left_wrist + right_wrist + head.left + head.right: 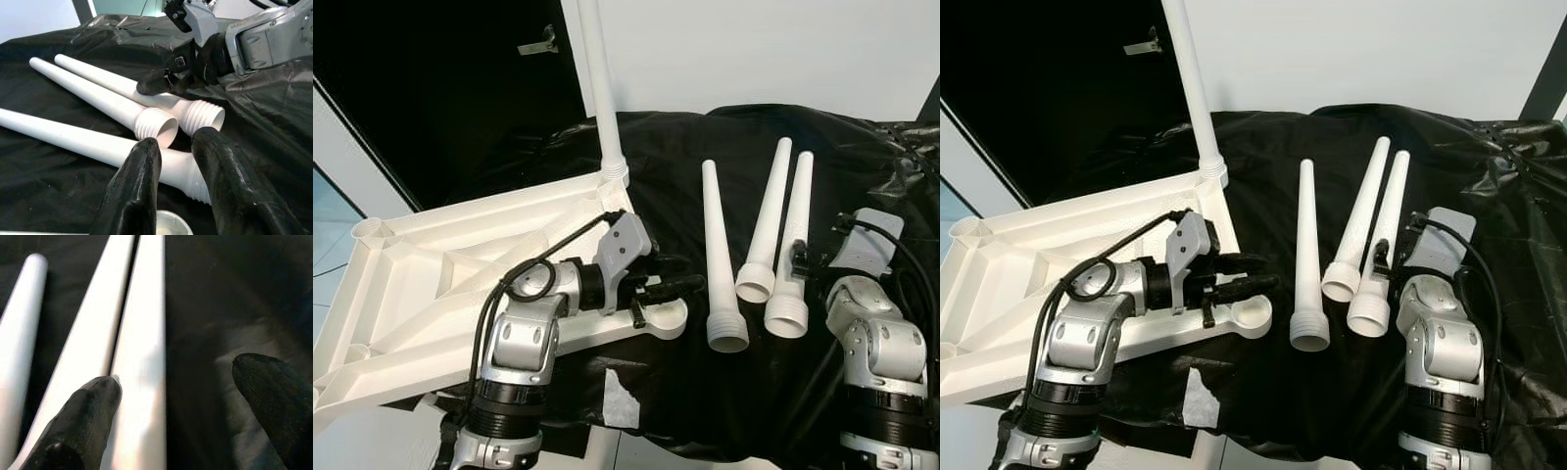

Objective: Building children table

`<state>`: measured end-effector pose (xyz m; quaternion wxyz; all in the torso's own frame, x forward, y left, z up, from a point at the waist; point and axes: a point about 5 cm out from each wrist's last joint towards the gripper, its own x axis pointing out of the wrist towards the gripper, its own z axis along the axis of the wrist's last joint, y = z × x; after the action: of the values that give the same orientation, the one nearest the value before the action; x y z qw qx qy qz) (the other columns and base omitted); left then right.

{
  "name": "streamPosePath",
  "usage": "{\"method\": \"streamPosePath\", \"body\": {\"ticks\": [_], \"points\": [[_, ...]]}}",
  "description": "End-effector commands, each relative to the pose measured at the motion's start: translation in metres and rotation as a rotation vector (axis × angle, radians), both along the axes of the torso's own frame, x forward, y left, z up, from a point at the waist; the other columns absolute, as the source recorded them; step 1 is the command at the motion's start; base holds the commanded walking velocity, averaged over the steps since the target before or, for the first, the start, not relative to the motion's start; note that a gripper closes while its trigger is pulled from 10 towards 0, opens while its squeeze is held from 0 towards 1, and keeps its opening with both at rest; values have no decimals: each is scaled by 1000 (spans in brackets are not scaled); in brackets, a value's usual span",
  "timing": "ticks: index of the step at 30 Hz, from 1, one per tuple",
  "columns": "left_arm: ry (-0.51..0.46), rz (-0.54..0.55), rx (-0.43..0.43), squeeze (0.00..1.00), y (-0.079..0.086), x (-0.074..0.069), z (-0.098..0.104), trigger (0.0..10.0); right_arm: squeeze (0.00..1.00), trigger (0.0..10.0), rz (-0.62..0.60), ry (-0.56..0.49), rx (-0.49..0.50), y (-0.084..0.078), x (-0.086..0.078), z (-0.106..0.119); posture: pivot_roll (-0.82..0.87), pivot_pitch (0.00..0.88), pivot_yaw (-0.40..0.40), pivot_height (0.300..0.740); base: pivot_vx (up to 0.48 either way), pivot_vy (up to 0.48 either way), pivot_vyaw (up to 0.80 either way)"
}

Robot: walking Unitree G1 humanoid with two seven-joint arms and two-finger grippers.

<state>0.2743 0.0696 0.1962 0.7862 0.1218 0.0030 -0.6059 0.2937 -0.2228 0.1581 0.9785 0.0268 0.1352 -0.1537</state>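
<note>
A white table top (431, 284) lies upside down at the left, with one white leg (597, 88) standing upright in its far corner. Three loose white legs (717, 245) (769, 211) (795, 230) lie side by side on the black cloth. My left gripper (690, 277) hovers open just above the top's near corner socket (666, 315), pointing toward the legs, with nothing between its fingers (142, 176). Over the shaft of the rightmost leg (146, 357) my right gripper (181, 382) is open, one finger (93, 401) resting where that leg meets its neighbour.
Crumpled black cloth (862, 147) covers the whole work surface and bunches up at the far right. A black door (431, 98) and a white wall (754, 49) stand behind. A strip of white tape (619, 401) sits on the cloth's near edge.
</note>
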Motion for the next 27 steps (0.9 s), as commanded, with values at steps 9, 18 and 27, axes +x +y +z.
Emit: {"method": "streamPosePath", "body": {"ticks": [9, 18, 27], "points": [[-51, 278, -29, 0, 3, 11, 1, 10000, 0, 10000, 99, 114, 102, -8, 12, -5, -47, 0, 36, 740, 0, 0, 0], [-55, 291, -34, 0, 2, 11, 2, 10000, 0, 10000, 118, 254, 238, -15, 15, -14, -49, 0, 25, 740, 0, 0, 0], [-60, 309, -34, 0, 3, 13, 2, 10000, 0, 7961, 157, 412, 269, -25, 14, -22, -51, 0, 13, 740, 0, 0, 0]]}}
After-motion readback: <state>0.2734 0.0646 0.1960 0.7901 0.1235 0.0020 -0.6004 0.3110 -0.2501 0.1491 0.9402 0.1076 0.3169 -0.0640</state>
